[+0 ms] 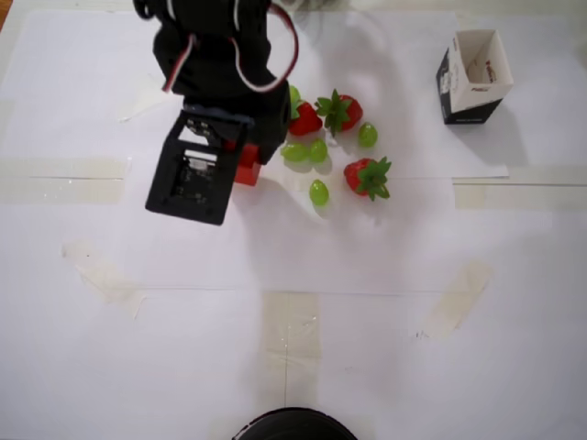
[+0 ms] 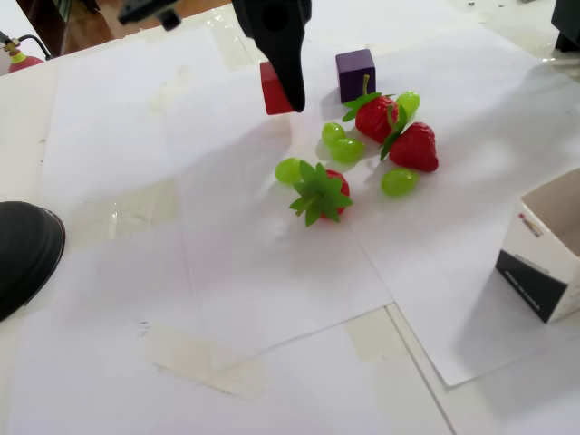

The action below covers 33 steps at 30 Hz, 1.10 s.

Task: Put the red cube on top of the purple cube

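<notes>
End effector [image 2: 283, 91] apparently grips the red cube [image 2: 271, 89] beside the purple cube [image 2: 355, 74].

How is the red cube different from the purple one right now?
The red cube is bright red and sits between the pincer fingers; the purple cube is dark and stands free on the paper. In the fixed view the red cube looks tilted, the purple one flat. Both are small plain blocks.

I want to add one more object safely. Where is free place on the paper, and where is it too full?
Free: the white paper below the fruit, and the stretch between the strawberries and the carton. Crowded: around the gripper, red cube, purple cube and grapes.
</notes>
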Each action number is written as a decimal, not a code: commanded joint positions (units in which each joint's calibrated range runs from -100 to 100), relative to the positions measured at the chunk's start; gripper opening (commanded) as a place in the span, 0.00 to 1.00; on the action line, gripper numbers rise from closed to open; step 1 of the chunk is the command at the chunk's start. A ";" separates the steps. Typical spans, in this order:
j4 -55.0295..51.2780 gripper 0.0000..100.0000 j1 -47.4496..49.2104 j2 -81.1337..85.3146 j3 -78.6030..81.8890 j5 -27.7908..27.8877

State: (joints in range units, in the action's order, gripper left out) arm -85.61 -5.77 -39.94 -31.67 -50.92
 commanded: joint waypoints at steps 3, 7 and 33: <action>-3.60 0.03 0.18 13.80 2.04 0.49; -4.83 0.03 0.33 21.62 9.77 1.12; 2.52 0.03 -5.04 43.55 44.86 5.18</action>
State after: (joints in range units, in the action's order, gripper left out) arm -85.53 -10.19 -0.95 11.22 -46.18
